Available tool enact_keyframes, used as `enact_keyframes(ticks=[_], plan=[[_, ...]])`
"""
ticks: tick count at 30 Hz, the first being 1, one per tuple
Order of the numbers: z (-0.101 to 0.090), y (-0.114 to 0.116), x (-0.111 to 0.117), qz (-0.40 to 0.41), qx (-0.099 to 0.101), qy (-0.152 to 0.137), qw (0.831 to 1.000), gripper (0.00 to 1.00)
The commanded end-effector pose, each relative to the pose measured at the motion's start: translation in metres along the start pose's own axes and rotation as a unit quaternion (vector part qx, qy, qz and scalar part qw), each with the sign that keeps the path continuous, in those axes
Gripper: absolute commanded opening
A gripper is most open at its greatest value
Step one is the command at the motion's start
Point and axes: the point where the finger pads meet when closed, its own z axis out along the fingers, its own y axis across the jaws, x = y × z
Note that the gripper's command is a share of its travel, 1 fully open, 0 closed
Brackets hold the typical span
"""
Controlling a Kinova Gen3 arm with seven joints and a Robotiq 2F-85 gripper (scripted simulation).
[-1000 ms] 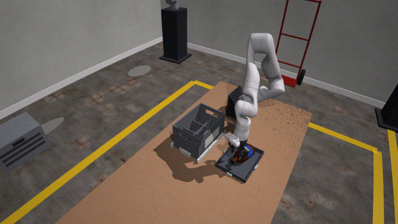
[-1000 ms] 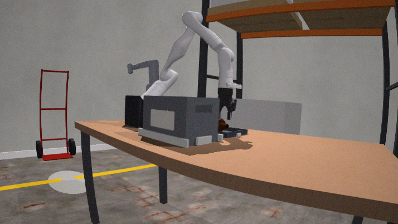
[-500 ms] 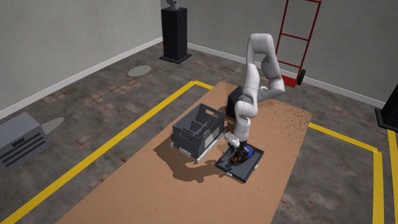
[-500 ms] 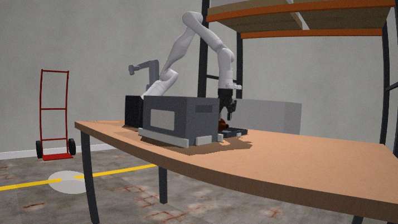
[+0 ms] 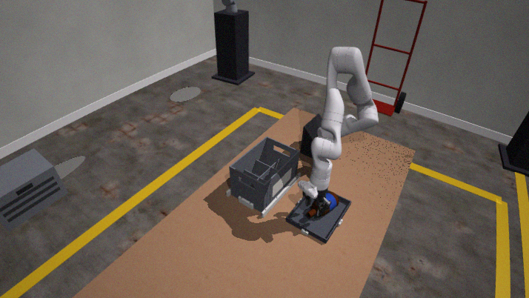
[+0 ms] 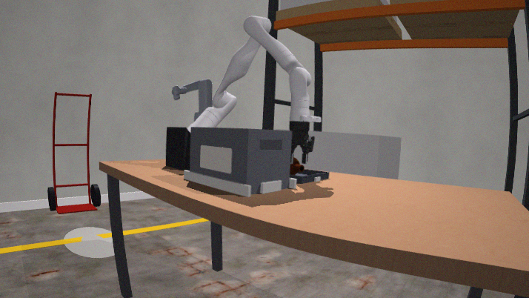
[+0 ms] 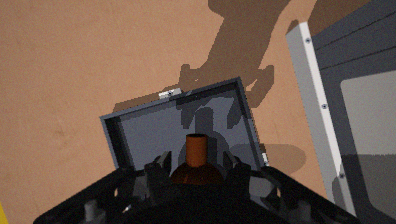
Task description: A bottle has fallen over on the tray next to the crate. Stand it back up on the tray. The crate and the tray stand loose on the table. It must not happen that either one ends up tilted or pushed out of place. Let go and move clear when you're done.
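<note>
Brown bottle [image 7: 196,162] lying on its side in the dark tray [image 5: 326,226], neck pointing toward the tray's far wall in the wrist view, blue label showing from the top. Tool [image 7: 197,172] down low over it, jaws partly open and straddling the bottle's shoulder, one finger [image 7: 159,170] on either side. Hard to say whether the pads actually press on the glass. Tray sitting on the table [image 5: 207,256] just beside the grey crate [image 5: 263,174].
</note>
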Motion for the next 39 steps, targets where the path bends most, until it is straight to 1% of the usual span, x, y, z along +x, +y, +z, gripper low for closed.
enact_keyframes(ticks=[1,7,21,39], plan=[[0.005,-0.001,-0.001,-0.001,0.000,-0.002,1.000,0.64],[0.012,-0.001,-0.001,-0.001,0.000,-0.002,1.000,0.64],[0.024,-0.001,-0.001,-0.001,0.000,-0.002,1.000,0.64],[0.026,-0.001,-0.001,-0.001,0.000,-0.002,1.000,0.64]])
